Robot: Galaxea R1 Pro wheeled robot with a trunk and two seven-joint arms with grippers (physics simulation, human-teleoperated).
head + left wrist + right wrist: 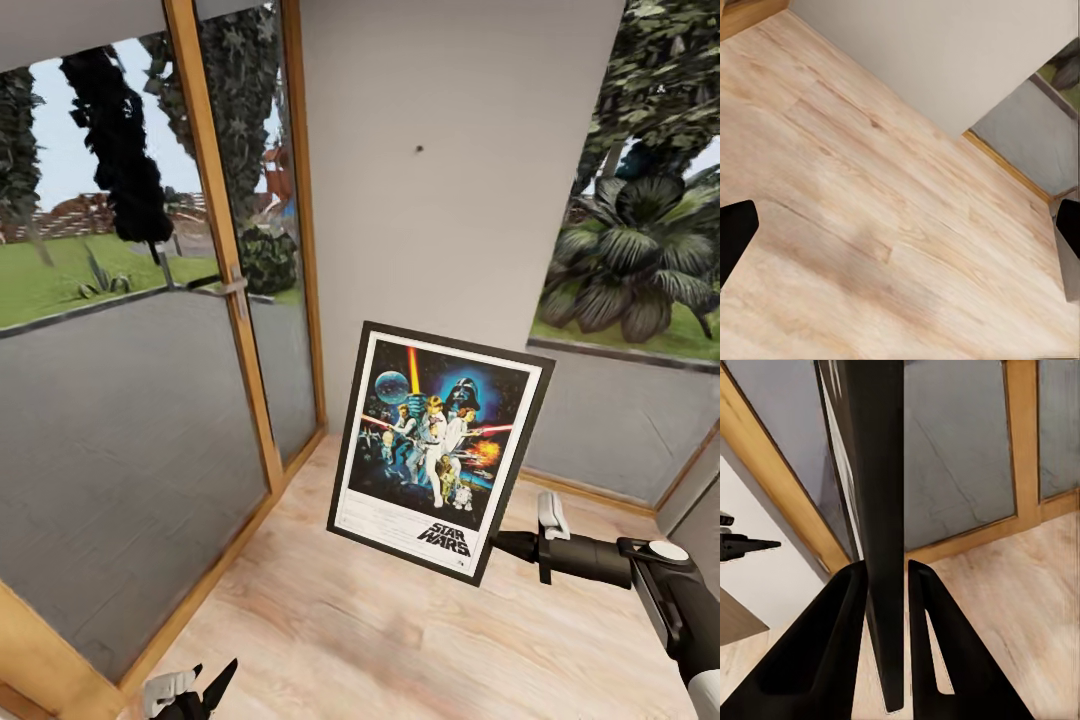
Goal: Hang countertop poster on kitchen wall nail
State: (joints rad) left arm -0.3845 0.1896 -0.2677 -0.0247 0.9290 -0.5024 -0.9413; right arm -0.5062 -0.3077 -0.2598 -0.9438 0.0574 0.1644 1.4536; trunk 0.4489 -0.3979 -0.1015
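My left gripper [190, 690] is cut off by the head view's bottom edge; the wall nail [418, 150] is a mere dot.

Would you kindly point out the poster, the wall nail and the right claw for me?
poster [440, 450]: head view, on the printed picture's middle.
wall nail [418, 150]: head view, on the dark dot on the grey wall.
right claw [886, 585]: right wrist view, midway between the fingertips, on the poster's edge.

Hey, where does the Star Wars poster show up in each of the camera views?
Head view: the poster hangs lower centre, tilted, its lower right corner in the right gripper.
Left wrist view: no poster here.
Right wrist view: edge-on, a dark strip between the fingers.
Shared landmark: the light wooden floor.
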